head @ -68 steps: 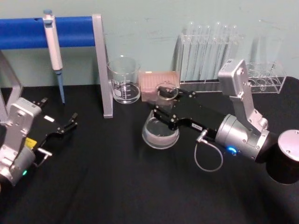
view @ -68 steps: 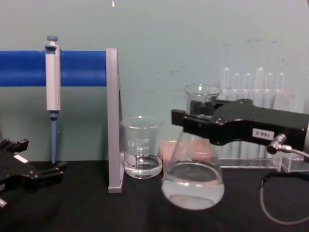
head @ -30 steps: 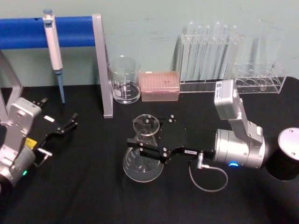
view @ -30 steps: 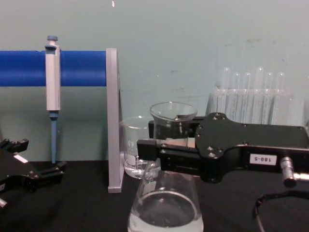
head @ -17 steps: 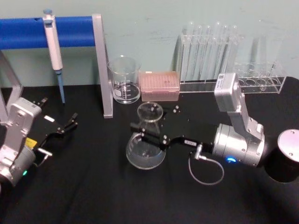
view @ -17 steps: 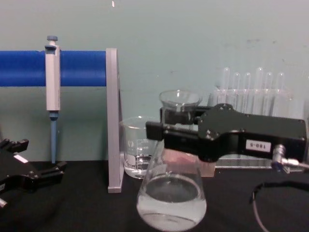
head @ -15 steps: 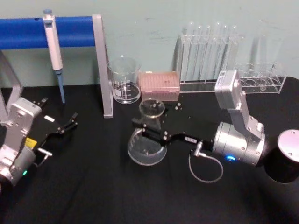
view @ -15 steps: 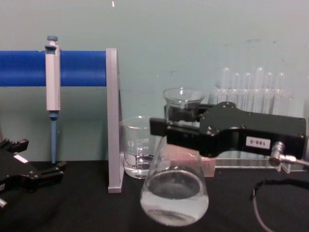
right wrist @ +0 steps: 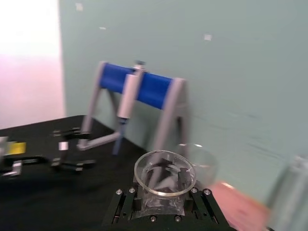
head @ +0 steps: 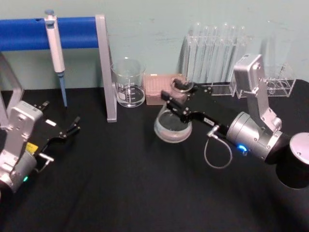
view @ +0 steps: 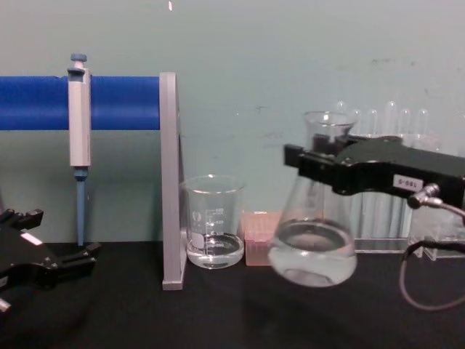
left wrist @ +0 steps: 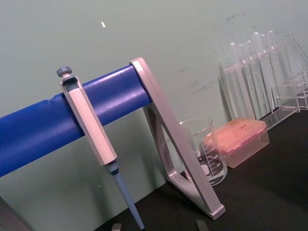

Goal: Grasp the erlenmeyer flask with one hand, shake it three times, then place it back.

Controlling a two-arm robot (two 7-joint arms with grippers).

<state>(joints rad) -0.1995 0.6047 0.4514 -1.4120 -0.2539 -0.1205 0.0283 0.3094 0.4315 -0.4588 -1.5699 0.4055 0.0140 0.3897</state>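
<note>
The erlenmeyer flask has swung rightward, seemingly airborne, neck clamped in the right hand.

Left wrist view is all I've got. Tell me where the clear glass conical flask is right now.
Observer: It's in the right gripper. The black fingers are shut round the neck of the clear glass conical flask, just right of the pink box as the chest view shows it.
Operator: Now give me the left gripper's position on the table.
Observer: The left gripper is open and holds nothing. It sits low at the left side of the black table, well apart from the flask.
</note>
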